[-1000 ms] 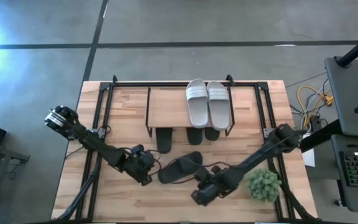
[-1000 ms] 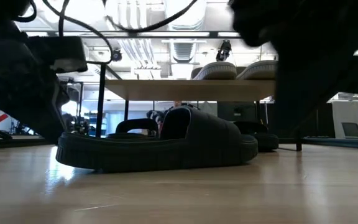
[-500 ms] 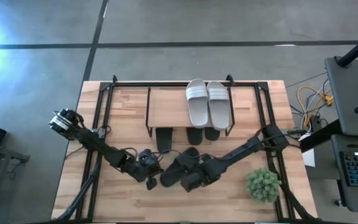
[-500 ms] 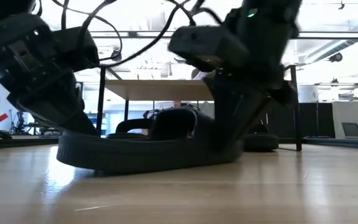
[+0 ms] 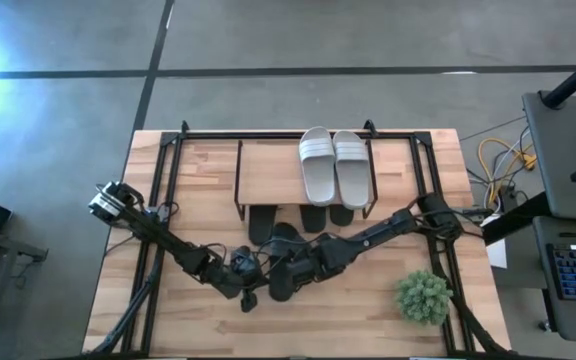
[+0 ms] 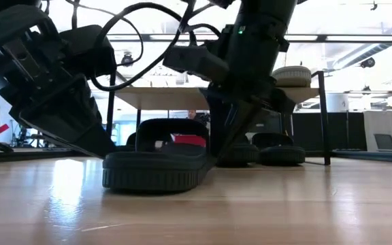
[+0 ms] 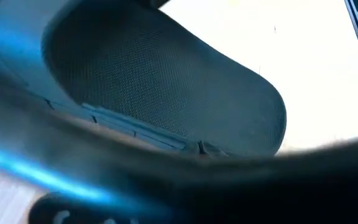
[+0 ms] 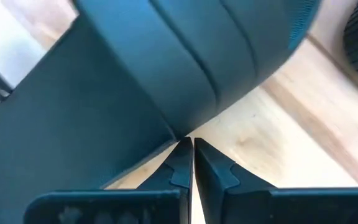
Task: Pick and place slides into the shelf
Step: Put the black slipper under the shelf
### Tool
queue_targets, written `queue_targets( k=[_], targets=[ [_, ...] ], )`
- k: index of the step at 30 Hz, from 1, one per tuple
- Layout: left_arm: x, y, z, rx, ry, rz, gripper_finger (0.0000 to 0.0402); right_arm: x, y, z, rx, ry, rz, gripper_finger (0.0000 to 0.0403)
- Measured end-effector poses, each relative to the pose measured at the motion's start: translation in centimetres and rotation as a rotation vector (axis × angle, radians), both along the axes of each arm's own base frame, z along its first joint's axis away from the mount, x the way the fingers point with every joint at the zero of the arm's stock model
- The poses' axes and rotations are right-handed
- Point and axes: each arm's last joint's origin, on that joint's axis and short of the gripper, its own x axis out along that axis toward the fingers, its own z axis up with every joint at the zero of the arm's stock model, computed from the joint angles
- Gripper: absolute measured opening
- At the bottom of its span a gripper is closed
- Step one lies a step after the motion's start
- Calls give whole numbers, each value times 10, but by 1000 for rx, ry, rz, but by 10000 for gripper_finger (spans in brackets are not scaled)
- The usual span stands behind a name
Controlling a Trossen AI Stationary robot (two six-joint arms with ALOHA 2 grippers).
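Swung round since a second ago: dark slide [image 5: 286,268] at lower centre of the high view, earlier lying crosswise, now pointing toward the shelf [image 5: 303,178], with both arms drawn in close on either side of it. Largest first: wooden tabletop [image 5: 198,175] filling the middle of the high view, black frame rails running along its edges. Next, the shelf at upper centre, light wood plank top carrying two white slides [image 5: 333,166] side by side toward its right end; three dark slides [image 5: 312,216] poking out from under the plank at its lower edge. Left arm reaching in from the left edge, left gripper [image 5: 243,288] low on the table at the near end of the loose dark slide, fingers closed, nothing seen clamped between them; left wrist view filled by the slide's textured footbed [image 7: 166,93] close up. Right arm stretching from the right, right gripper [image 8: 188,163] with fingertips pinched together, tips touching the edge of the slide's strap [image 8: 185,68], holding nothing. Low view: same slide [image 6: 158,160] flat on the table, centre, heel end facing the camera, both grippers pressed against it. Small green plant [image 5: 424,296] at lower right of the table, well apart.
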Motion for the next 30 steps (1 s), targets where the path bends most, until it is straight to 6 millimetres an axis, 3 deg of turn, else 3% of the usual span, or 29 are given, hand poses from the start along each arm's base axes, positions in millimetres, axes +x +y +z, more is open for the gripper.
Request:
queue_targets(
  k=[6,12,15,20,26,30],
  targets=[
    [-4,3,13,5,-24,-8,0,-12,1,6,17,87,-21,9],
    [-18,12,33,46,9,12,0,-30,31,25,173,109,20,9],
    [-27,19,43,92,27,44,0,-25,49,28,337,32,55,9],
    [-39,28,66,93,-22,55,0,-7,66,18,450,-124,-15,9],
    [-54,36,86,80,-63,45,0,7,73,-1,493,-187,-120,9],
    [-62,40,93,97,-59,32,0,12,80,-1,479,-215,-158,8]
  ],
)
